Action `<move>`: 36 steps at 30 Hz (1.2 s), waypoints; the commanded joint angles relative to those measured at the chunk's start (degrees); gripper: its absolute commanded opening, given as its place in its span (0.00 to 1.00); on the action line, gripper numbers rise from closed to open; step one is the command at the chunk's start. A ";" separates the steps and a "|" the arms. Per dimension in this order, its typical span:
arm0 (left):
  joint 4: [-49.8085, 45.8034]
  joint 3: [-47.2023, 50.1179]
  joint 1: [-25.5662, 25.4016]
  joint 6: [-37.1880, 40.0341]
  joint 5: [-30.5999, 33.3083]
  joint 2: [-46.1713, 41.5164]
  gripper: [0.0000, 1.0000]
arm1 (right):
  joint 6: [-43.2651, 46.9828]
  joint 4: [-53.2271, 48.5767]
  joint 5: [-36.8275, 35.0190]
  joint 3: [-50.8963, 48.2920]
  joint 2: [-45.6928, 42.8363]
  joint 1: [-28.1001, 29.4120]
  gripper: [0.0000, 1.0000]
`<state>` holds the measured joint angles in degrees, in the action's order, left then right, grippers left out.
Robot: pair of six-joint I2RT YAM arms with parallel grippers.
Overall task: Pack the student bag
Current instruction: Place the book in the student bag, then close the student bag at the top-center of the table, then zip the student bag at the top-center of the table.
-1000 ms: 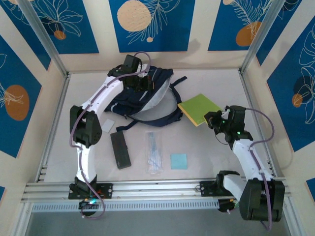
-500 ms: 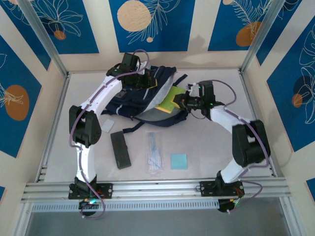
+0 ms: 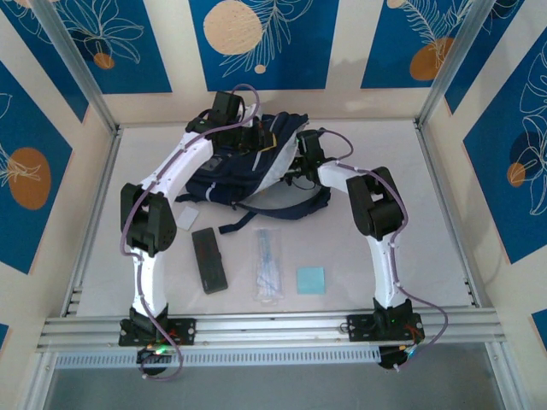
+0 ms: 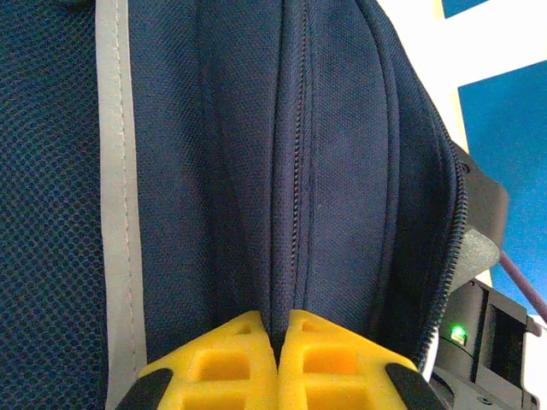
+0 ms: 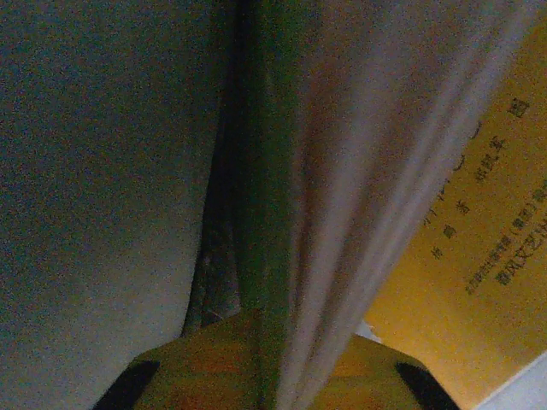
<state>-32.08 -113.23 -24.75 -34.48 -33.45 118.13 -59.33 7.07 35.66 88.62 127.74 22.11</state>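
The pale grey worktop [image 3: 427, 171] carries everything. At its far middle lies the large dark navy fabric student bag [image 3: 224, 181] with black straps, its mouth turned to the right and light grey lining showing inside.

Both arms reach to it from either side. The left pincer [image 4: 278, 329] sits at the bag's top, its yellow fingers [image 4: 231, 363] pressed together on a fold of navy fabric beside a zip seam and a grey stripe. The right pincer [image 5: 261, 342] reaches into the bag's mouth. Its jaws stand nearly closed on the edge of a green-covered notebook [image 5: 256, 213], whose pale pages run down between the fingers. A yellow printed sheet [image 5: 479, 239] lies just right of them in the wrist view.

Nearer the arm bases, well apart from the bag, lie four things in a loose row. These are a black rectangular case [image 3: 209, 260], a clear plastic sleeve [image 3: 267, 265] with thin items inside, a light blue square pad [image 3: 310, 280], and a small pale square [image 3: 186, 218] beside the left arm.
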 commanded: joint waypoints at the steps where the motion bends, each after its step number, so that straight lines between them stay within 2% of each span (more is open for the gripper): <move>1: 7.70 -0.99 -1.17 -1.29 -4.07 -4.41 0.00 | 3.10 -6.99 0.74 2.67 -1.88 -1.63 0.25; 3: 8.11 -0.89 -1.17 -1.80 -3.75 -3.92 0.00 | 5.76 -10.98 -0.74 1.18 -5.04 -3.07 0.36; 5: 9.39 -0.27 -1.26 -2.85 -3.73 -3.61 0.00 | 8.79 -15.39 -2.71 -1.38 -9.02 -4.68 0.43; 11: 13.71 3.38 -2.03 -3.60 0.35 -2.93 0.00 | 23.26 -35.76 -8.34 -5.57 -20.96 -11.48 0.47; 14: 14.27 4.48 -2.65 -3.59 2.43 -2.01 0.00 | 29.89 -45.69 -14.82 -6.53 -26.27 -14.13 0.49; 17: 13.93 4.77 -3.61 -4.08 3.98 -1.24 0.00 | 32.36 -51.27 -21.07 -8.82 -31.48 -15.72 0.50; 18: 13.65 4.86 -3.85 -4.48 4.38 -1.14 0.08 | 32.67 -52.07 -21.95 -9.75 -33.19 -15.96 0.50; 19: 13.15 5.22 -3.90 -4.92 4.68 -1.27 0.23 | 32.63 -52.32 -22.57 -10.77 -34.66 -15.96 0.51; 22: 11.85 9.27 -3.82 -4.98 8.00 -4.03 0.50 | 30.88 -51.71 -22.32 -13.42 -38.25 -14.67 0.52; 24: 12.19 13.83 -3.16 -5.66 10.28 -7.08 0.58 | 29.41 -50.99 -23.45 -14.81 -39.95 -12.53 0.53; 29: 19.09 31.52 0.65 -12.63 12.13 -16.11 0.62 | 26.02 -47.48 -28.22 -17.65 -42.56 -4.95 0.57; 36: 22.99 51.57 4.39 -17.69 21.08 -27.47 0.64 | 23.06 -44.19 -33.67 -18.21 -42.07 3.09 0.58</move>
<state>-12.49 -65.67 -21.34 -48.56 -17.34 94.63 -34.33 -38.79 5.78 70.67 86.67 23.64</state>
